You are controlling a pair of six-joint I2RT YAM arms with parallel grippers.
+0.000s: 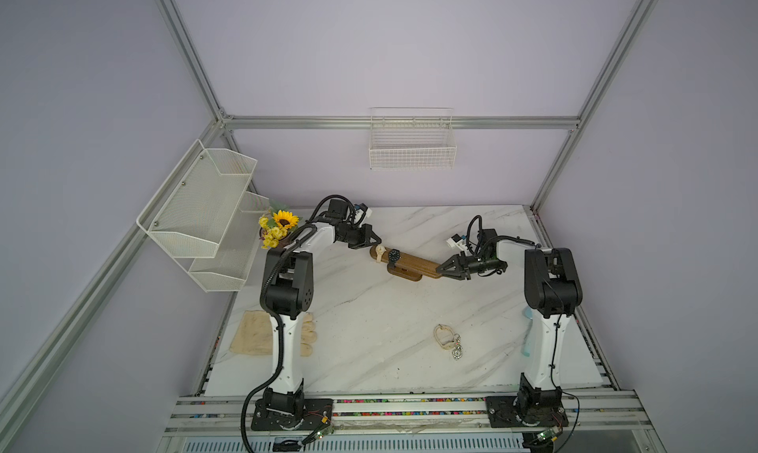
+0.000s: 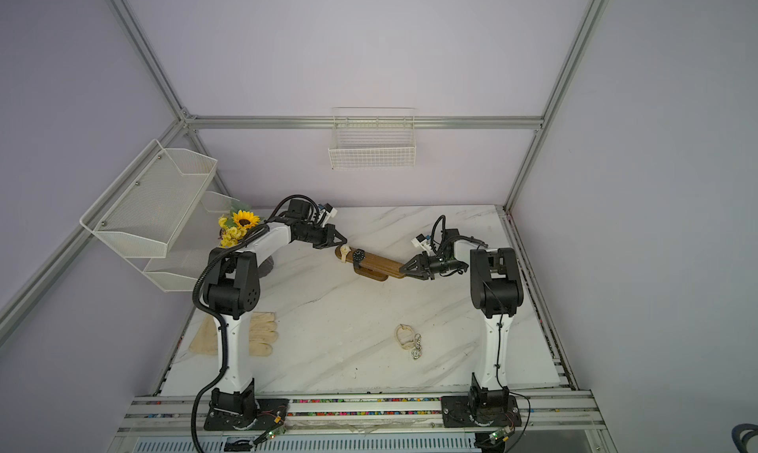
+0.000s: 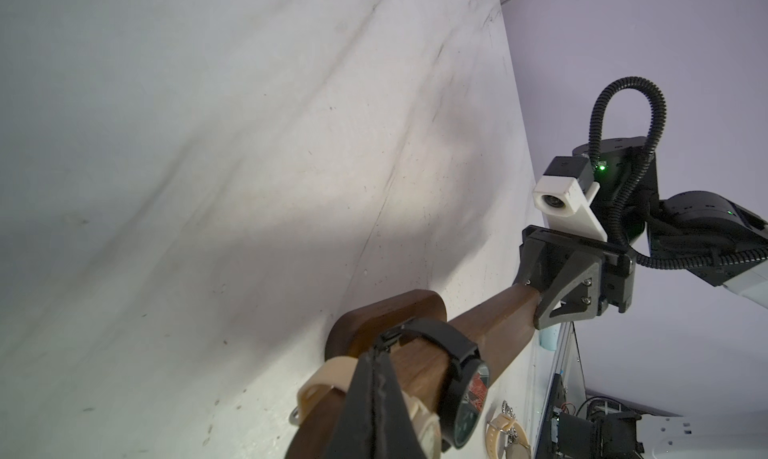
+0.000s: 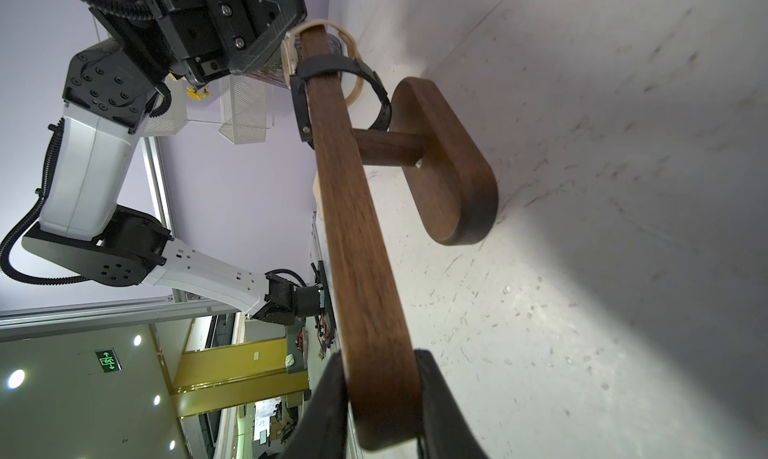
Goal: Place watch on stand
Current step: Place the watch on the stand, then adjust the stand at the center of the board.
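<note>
We see the stand on the marble table, its bar threaded through two watches at the end far from the right gripper. The black watch sits nearer the stand's middle and the cream watch at the very tip. The right gripper clamps the bar's other end — in the right wrist view its fingers press the wood from both sides. The left gripper sits at the stand's cream-watch end with fingers drawn together; we cannot tell whether it pinches the strap. A loose watch with a metal chain lies well apart from the stand — toward the arm bases.
</note>
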